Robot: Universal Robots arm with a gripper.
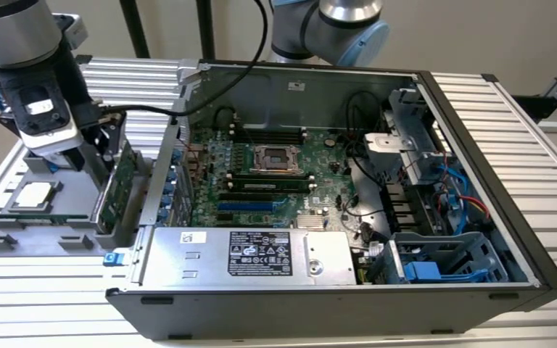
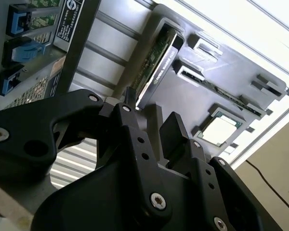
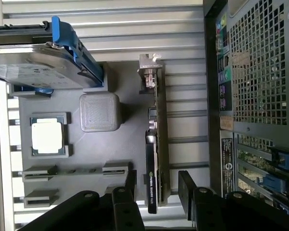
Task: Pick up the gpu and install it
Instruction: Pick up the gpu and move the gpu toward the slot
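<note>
Illegible printed label (image 1: 259, 255) on power supply (image 1: 183, 262)

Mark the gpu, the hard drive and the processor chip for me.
gpu (image 3: 152, 163), first wrist view, on its black side.
hard drive (image 3: 33, 67), first wrist view, on its silver top.
processor chip (image 3: 47, 136), first wrist view, centre of its metal lid.

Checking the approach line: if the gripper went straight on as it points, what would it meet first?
Probably the gpu, standing on edge in the gray tray, in line between the open jaws of the gripper; depth is unclear.
</note>
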